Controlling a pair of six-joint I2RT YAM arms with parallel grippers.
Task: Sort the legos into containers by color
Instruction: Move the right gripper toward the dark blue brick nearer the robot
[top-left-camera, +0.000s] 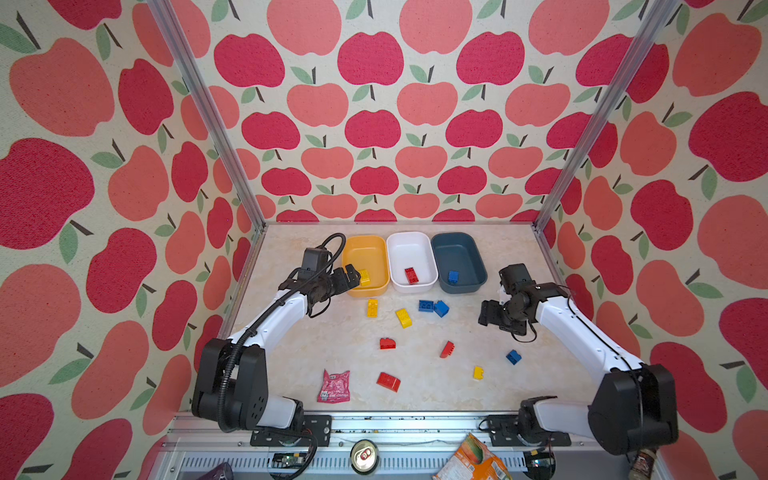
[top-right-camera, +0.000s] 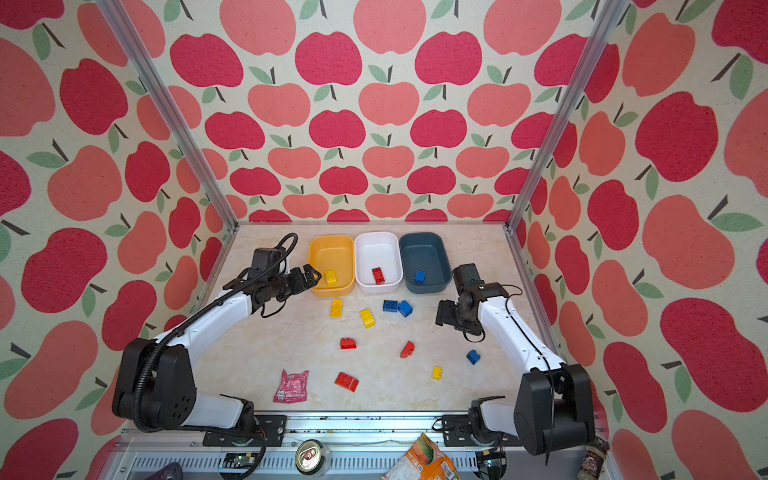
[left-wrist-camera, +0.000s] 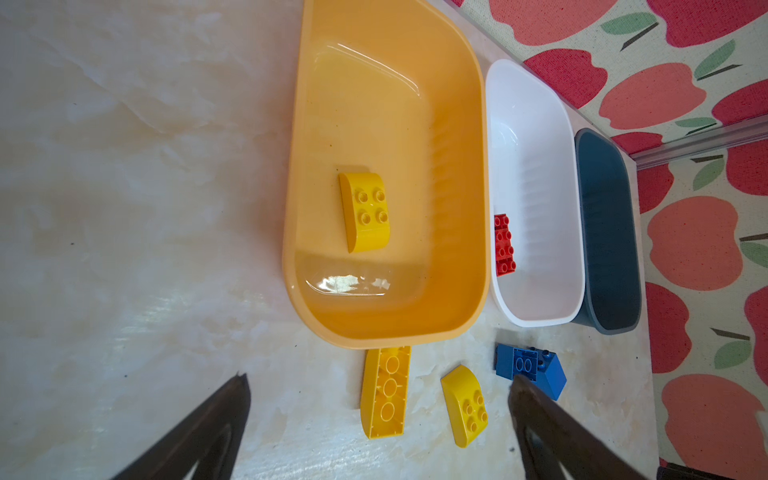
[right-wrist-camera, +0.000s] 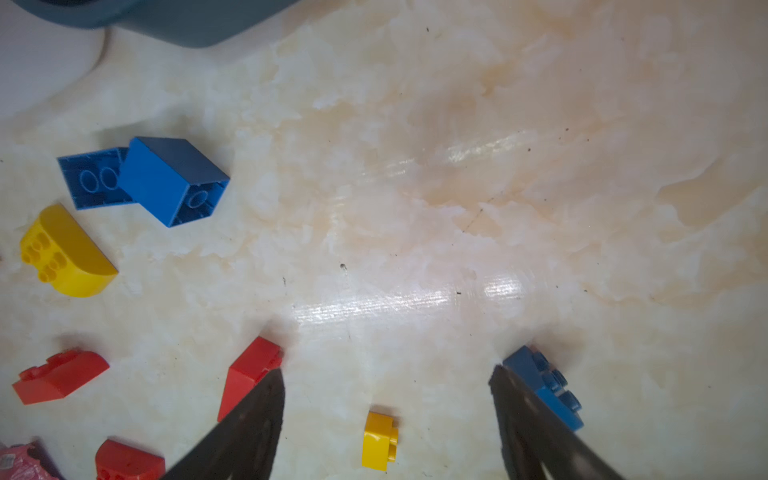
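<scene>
Three containers (top-left-camera: 409, 249) abreast, long axes toward the back wall (top-left-camera: 374, 124); left hand (top-left-camera: 349, 276) and right hand (top-left-camera: 485, 313) spread, empty.

- The left arm (top-left-camera: 275, 316) is showing glossy white shells between bulky black joint housings; the housing nearest the silver rail (top-left-camera: 415, 424) is carrying small holes.
- A ribbed black cable (top-left-camera: 231, 365) is running up it from the rail.
- The right arm (top-left-camera: 582, 332) is wearing the same white and black.
- Black brackets (top-left-camera: 291, 432) are fixing both arms to the rail.
- The left gripper (left-wrist-camera: 378, 379) and right gripper (right-wrist-camera: 386, 372) are ending in dark, tapering fingers (left-wrist-camera: 216, 424).
</scene>
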